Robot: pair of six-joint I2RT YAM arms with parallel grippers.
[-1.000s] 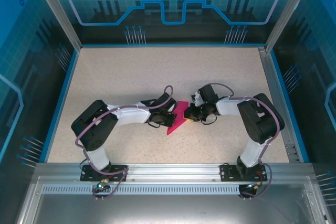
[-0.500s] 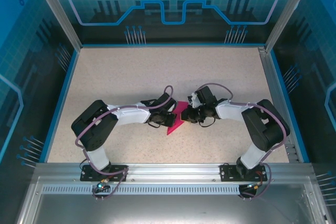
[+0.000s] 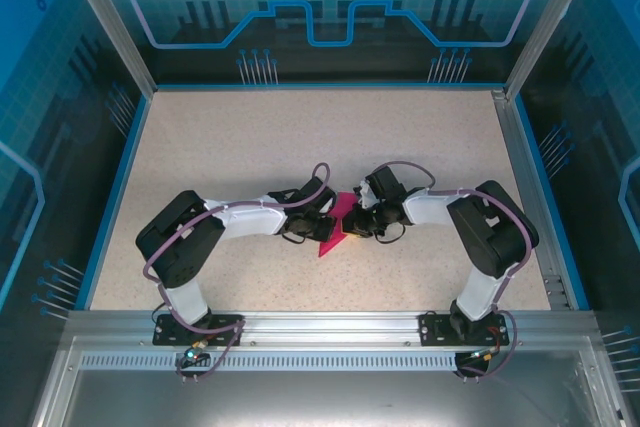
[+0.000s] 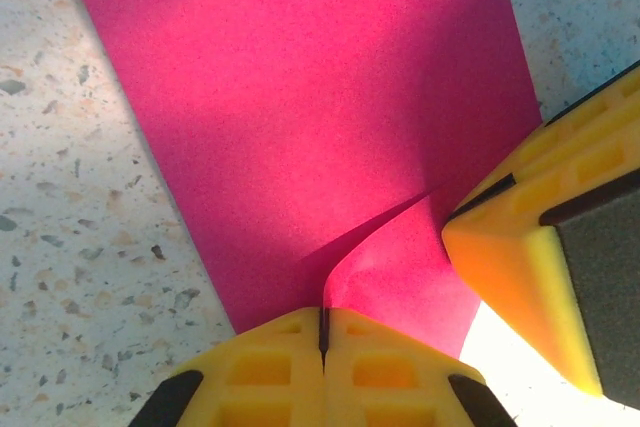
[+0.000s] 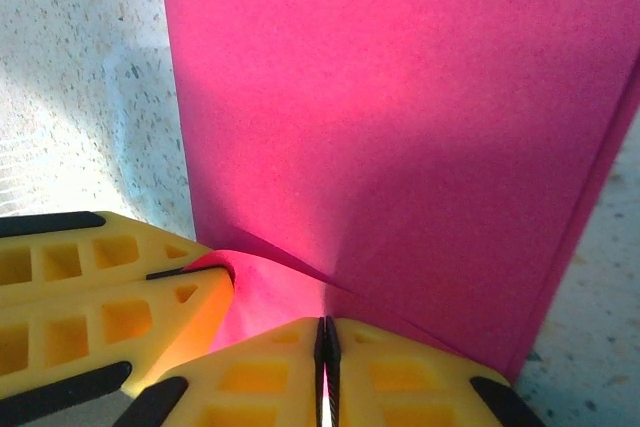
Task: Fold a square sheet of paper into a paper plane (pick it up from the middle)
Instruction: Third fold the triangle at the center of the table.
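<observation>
Left wrist and right wrist views: left end effector (image 4: 323, 319) pinches the paper plane at a fold and right end effector (image 5: 325, 329) presses along the fold, probably for creasing.

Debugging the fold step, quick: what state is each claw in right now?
Left claw: closed, pinching a raised fold of the pink paper plane.
Right claw: nearly closed, pressing on the fold of the same paper plane.
</observation>
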